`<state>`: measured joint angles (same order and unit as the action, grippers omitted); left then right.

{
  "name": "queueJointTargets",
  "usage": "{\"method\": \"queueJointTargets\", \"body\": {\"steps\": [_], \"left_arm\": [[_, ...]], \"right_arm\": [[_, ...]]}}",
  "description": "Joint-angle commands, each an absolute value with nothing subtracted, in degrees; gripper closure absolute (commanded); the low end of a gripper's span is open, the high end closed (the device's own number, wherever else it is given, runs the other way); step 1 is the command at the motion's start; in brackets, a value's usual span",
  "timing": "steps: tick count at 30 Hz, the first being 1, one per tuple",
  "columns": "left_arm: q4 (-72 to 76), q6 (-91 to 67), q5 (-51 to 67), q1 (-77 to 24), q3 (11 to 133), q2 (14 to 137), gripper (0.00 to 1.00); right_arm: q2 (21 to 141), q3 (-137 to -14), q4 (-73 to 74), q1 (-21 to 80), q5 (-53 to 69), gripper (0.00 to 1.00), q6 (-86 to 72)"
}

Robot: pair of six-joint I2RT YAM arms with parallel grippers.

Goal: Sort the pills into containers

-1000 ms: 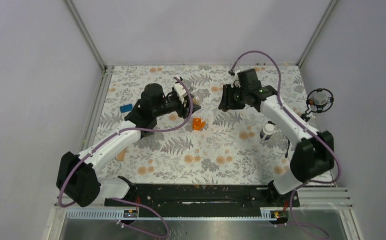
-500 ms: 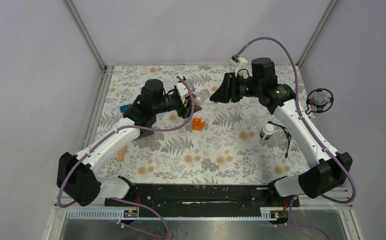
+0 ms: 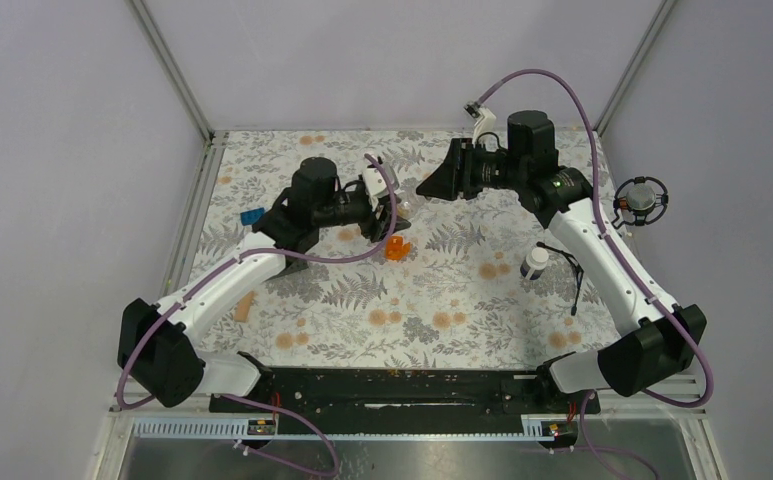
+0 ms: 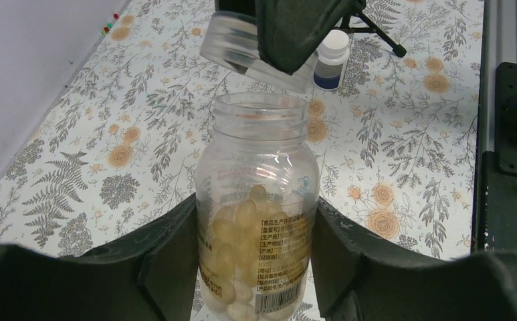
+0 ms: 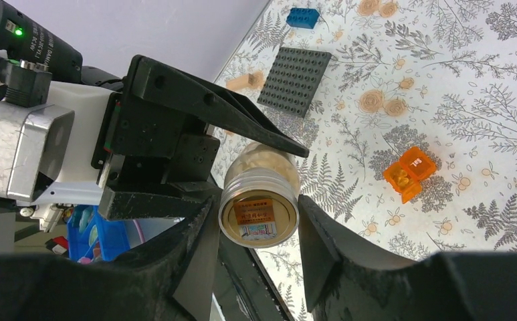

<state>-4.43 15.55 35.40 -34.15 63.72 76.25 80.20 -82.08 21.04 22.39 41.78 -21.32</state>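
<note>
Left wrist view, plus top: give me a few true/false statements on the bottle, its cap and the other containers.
1. The left gripper holds the clear bottle, which has pills inside. True.
2. The cap is screwed onto the clear bottle. False: the cap is off, held tilted in the right gripper just above the open mouth.
3. The orange box lies on the table, in neither gripper. True.
4. The white bottle is in the right gripper. False: it stands on the table beside the right arm, untouched.
</note>
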Motion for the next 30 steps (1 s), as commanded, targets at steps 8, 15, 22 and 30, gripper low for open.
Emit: {"method": "queueJointTargets", "body": {"steps": [8, 15, 22, 30], "left_arm": [[-4.2, 18.5, 37.1, -35.1, 68.4, 76.8, 1.0], [-7.2, 21.0, 37.4, -35.8, 70.0, 77.5, 1.0], [-12.0, 26.3, 37.0, -36.6, 72.7, 78.5, 1.0], [-16.9, 32.4, 35.4, -38.0, 75.4, 79.8, 1.0]], "right_arm": [[80.3, -83.3, 21.7, 22.9, 44.4, 0.62, -18.3], [81.6, -85.4, 26.1, 23.4, 47.3, 0.61, -15.5], [83.0, -87.4, 30.5, 24.1, 47.9, 0.61, -12.9], [84.5, -90.1, 34.9, 24.3, 47.3, 0.61, -10.8]]}}
